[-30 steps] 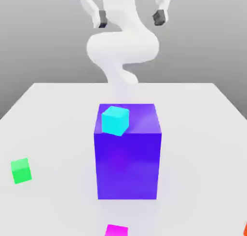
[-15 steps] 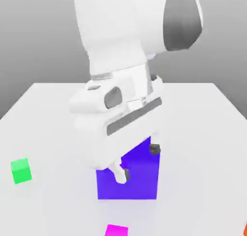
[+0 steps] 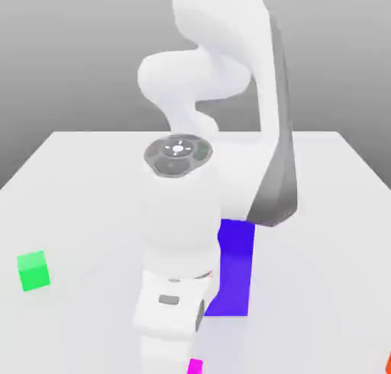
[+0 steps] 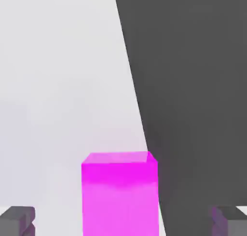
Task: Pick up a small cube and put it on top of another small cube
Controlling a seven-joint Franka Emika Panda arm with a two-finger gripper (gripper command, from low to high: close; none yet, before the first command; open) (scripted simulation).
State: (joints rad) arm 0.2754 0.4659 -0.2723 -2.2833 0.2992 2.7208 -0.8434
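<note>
White, smooth-shelled arm (image 3: pixel 182 220) bent over the tabletop (image 3: pixel 92 204), its hand pointing down; pincer (image 4: pixel 123 221) wide, fingers apart.
One plain magenta cube (image 4: pixel 120 196) sits between the fingers, touching neither, beside a straight tabletop edge with dark grey beyond; one glossy purple-blue block (image 3: pixel 237 269), flat-faced, stands mid-tabletop, partly behind the arm; one matte green cube (image 3: pixel 33 271) lies towards the exterior view's left edge of the tabletop; one orange-red piece (image 3: pixel 389 365), partly visible, lies at the exterior view's right.
</note>
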